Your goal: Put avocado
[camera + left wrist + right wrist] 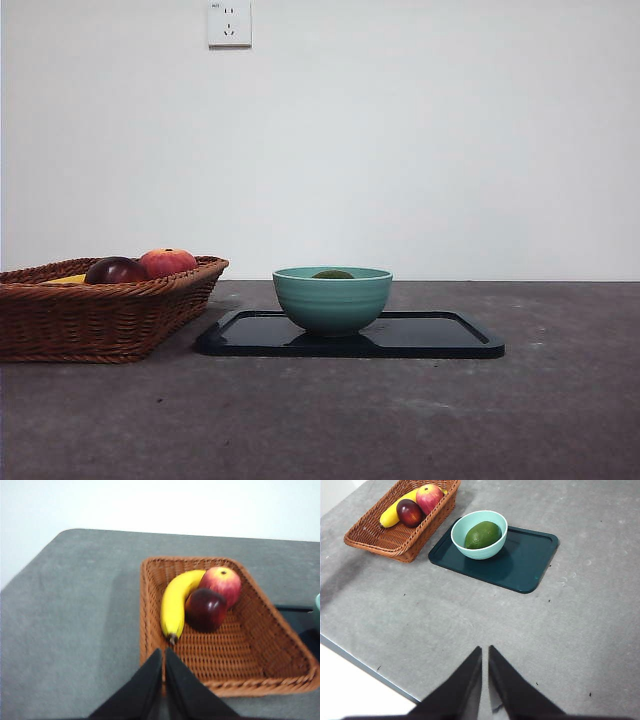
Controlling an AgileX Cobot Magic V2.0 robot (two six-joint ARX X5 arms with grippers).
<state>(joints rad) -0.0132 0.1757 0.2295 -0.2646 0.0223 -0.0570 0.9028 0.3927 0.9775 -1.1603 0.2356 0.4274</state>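
Observation:
The dark green avocado lies inside a teal bowl that stands on a dark tray. In the front view only the avocado's top shows above the bowl's rim. My right gripper is shut and empty, held high above the bare table, well short of the tray. My left gripper is also shut and empty, moving in the air short of the near rim of the wicker basket. Neither arm shows in the front view.
The wicker basket stands left of the tray and holds a banana, a dark maroon fruit and a red-orange apple. A table edge runs close beside my right gripper.

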